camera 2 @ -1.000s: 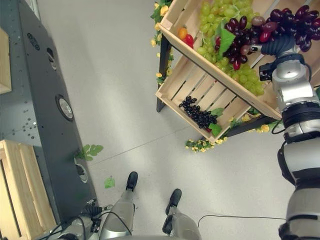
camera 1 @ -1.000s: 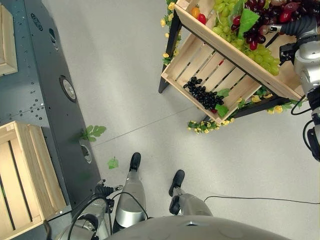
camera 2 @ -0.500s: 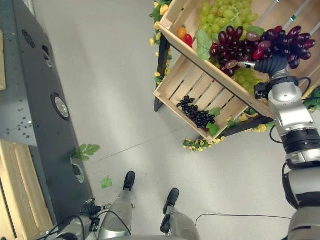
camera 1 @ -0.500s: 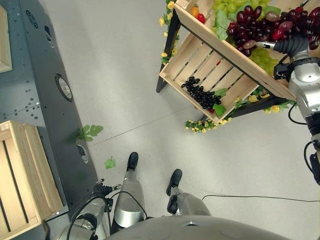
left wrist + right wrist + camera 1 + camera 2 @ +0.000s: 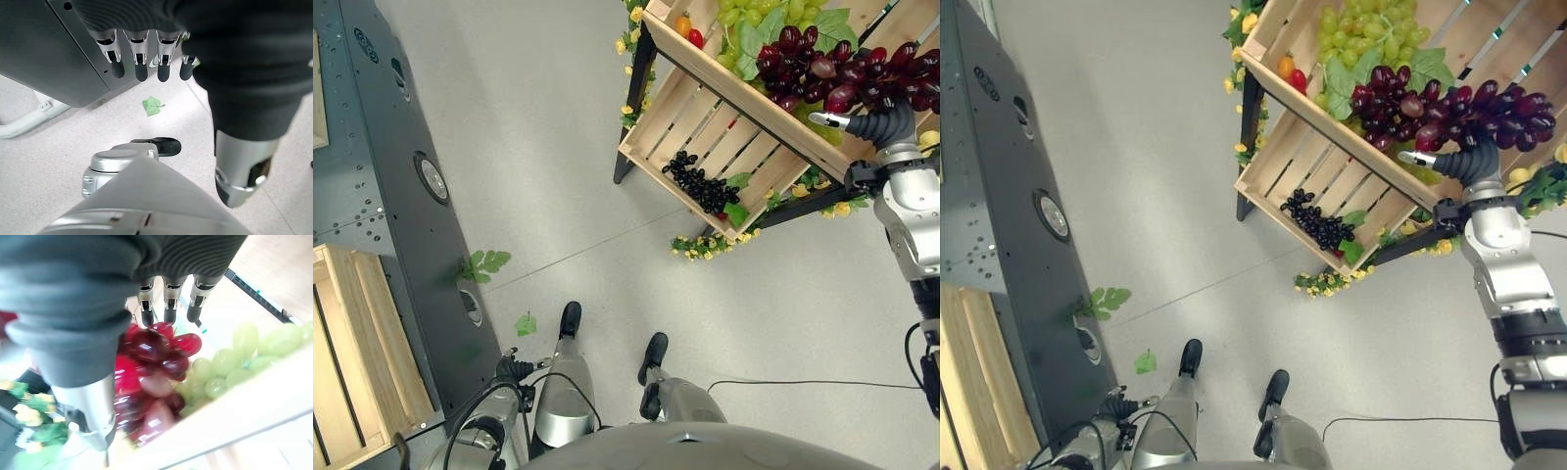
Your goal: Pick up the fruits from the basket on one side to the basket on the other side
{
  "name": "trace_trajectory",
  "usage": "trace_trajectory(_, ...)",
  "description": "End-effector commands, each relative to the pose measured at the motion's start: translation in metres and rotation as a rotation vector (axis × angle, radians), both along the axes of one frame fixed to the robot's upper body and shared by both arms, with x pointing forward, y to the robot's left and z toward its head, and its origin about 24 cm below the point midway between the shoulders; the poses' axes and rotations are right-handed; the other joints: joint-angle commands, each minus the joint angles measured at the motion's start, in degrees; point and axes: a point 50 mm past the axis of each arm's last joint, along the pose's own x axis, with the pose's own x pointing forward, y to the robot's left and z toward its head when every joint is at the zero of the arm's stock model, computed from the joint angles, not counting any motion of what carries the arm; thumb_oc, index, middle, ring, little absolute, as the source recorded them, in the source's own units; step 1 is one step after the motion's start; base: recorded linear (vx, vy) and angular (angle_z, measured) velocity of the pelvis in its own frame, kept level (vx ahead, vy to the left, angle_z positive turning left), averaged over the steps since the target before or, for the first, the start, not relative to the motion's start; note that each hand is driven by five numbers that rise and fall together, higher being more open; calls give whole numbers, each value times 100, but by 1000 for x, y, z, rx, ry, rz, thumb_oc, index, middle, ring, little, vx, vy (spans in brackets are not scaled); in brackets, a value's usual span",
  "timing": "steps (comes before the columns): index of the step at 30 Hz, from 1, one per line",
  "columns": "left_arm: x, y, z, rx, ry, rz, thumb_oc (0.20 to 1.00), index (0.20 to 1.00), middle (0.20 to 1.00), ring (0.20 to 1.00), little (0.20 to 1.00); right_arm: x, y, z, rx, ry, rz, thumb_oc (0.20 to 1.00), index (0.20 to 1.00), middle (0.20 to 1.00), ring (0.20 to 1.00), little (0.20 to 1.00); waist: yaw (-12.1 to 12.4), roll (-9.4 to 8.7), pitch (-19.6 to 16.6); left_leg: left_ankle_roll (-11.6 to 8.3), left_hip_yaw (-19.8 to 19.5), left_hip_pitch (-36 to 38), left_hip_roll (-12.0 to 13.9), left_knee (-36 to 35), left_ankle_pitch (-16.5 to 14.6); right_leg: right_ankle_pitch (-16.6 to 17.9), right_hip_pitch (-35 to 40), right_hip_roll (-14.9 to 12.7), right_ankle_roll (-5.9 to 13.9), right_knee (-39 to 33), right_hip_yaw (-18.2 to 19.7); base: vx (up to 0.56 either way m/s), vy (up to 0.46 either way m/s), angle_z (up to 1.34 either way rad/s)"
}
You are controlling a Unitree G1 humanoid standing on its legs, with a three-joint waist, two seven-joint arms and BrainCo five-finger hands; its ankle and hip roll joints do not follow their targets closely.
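Note:
A bunch of dark red grapes (image 5: 842,73) lies in the upper wooden crate (image 5: 744,90) at the upper right. My right hand (image 5: 1464,162) is open at the bunch, with fingers (image 5: 168,308) and thumb spread by the red grapes (image 5: 151,362). Green grapes (image 5: 1371,24) and small red and orange fruits (image 5: 688,29) lie in the same crate. Below it, a second slatted crate (image 5: 700,122) holds black grapes (image 5: 700,186). An empty wooden crate (image 5: 357,352) sits at the left. My left hand (image 5: 142,58) hangs low by my side, fingers straight.
The empty crate rests on a dark grey table (image 5: 372,147) running along the left. The fruit stand has black legs with yellow flower garlands (image 5: 705,245) at its base. Loose green leaves (image 5: 481,262) lie on the pale floor between table and stand.
My right hand has drawn back from inside the upper crate to its front rim, bringing the red grape bunch with it. The whole picture has shifted a little.

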Motion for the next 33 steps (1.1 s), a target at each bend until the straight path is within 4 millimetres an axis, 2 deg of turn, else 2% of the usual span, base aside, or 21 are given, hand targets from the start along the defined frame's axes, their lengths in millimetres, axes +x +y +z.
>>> trace_trajectory(1, -6, -5, -5, 10, 50, -18, 1000, 1000, 1000, 1000, 1000, -16, 5, 25, -25, -167, 49, 1000, 1000, 1000, 1000, 1000, -106, 4, -381, 60, 31, -59, -79, 25, -414, -154, -192, -143, 380, 31, 144, 0, 0, 0)
trace_trajectory(9, -9, -4, -6, 10, 60, -25, 1000, 1000, 1000, 1000, 1000, -22, 2, 17, 7, -164, 34, 1000, 1000, 1000, 1000, 1000, -145, -9, -418, 84, 72, -50, -110, 27, -436, -140, -202, -161, 399, 31, 181, 0, 0, 0)
trace_trajectory(17, -13, -4, -7, 10, 71, -19, 1000, 1000, 1000, 1000, 1000, -17, -4, 12, 62, -151, 1, 1000, 1000, 1000, 1000, 1000, -138, 0, -436, 102, 87, -39, -125, 29, -446, -136, -197, -178, 403, 31, 181, 1, 1, -1)
trace_trajectory(19, -14, -3, -7, 13, 77, -21, 1000, 1000, 1000, 1000, 1000, -11, -6, 17, 77, -154, -5, 1000, 1000, 1000, 1000, 1000, -103, -2, -439, 102, 89, -34, -133, 30, -446, -134, -192, -184, 405, 31, 171, 0, 0, 0)
trace_trajectory(24, -16, 0, -7, 24, 89, -27, 1000, 1000, 1000, 1000, 1000, 16, -17, 58, 72, -172, -62, 1000, 1000, 1000, 1000, 1000, -26, -10, -427, 104, 133, -5, -132, 30, -446, -101, -197, -197, 407, 31, 188, 0, 2, -7)
trace_trajectory(26, -17, 4, -7, 29, 97, -30, 1000, 1000, 1000, 1000, 1000, 23, -21, 72, 16, -144, -79, 1000, 1000, 1000, 1000, 1000, 13, -46, -418, 99, 153, -10, -128, 33, -434, -93, -210, -184, 404, 31, 206, -4, -2, -2)
trace_trajectory(28, -17, 4, -7, 22, 93, -15, 1000, 1000, 1000, 1000, 1000, 26, -20, 77, 5, -137, -80, 1000, 1000, 1000, 1000, 1000, -14, -41, -399, 92, 161, -18, -121, 35, -421, -79, -234, -178, 402, 31, 224, 0, 0, 0)
trace_trajectory(33, -19, 1, -8, -1, 93, 14, 1000, 1000, 1000, 1000, 1000, 13, -15, 56, -37, -99, -31, 1000, 1000, 1000, 1000, 1000, -69, -43, -373, 87, 112, -63, -118, 33, -402, -100, -247, -170, 391, 31, 181, 0, 0, 0)
